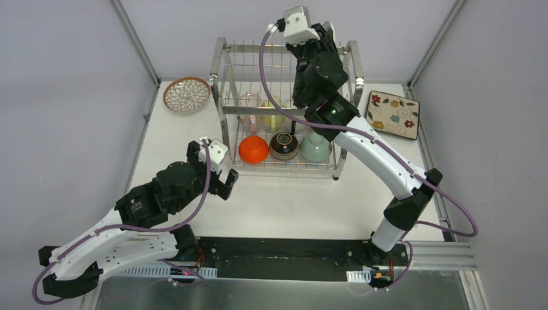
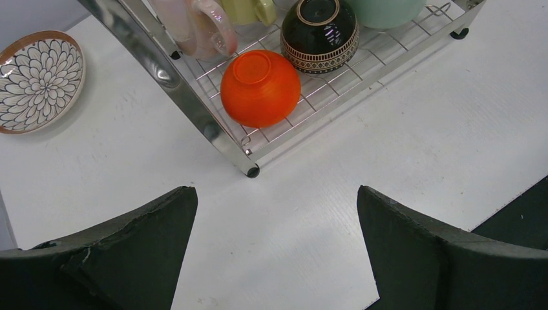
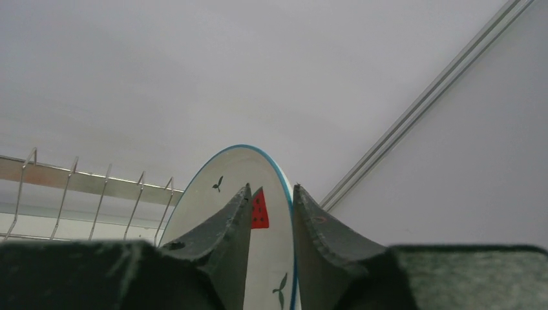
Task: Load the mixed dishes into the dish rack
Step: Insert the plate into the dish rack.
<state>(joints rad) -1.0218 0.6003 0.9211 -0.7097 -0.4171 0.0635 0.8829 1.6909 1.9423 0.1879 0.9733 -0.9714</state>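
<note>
Petal plate point(image 1: 186, 94) on your far left, lying flat on the table point(image 1: 291, 200) at the back corner, just beside the rack point(image 1: 226, 64) and apart from it. Nearer you, your left gripper point(image 2: 274, 194) hovers high over bare table in front of the rack's left front foot. Its fingers point(image 2: 129, 245) are spread wide with nothing between them.

Moving right to the rack itself, you have three bowls upside down in a row along the front of the lower tier. The orange bowl point(image 1: 253, 149) is on the left, the brown bowl point(image 1: 284, 145) in the middle and the mint bowl point(image 1: 315, 147) on the right. They sit close together; you cannot tell from here whether they touch. Behind them are a pink cup point(image 1: 249, 103) and a yellow cup point(image 1: 273, 113) next to it.

Up at the rack's back right corner, your right arm reaches high over the upper tier. Your right gripper point(image 3: 271, 190) is opening to let go of the strawberry plate point(image 3: 223, 171) by its rim, one finger still on each side. The plate stands on edge, blue rim up, with a red patch showing between the fingers. The upper tier's wires show to the left and below in the wrist view. Whether the plate's lower edge sits in a slot is hidden from you.

Far right, the floral plate point(image 1: 392, 114) lies flat on the table, just beside the rack's right end, untouched.
</note>
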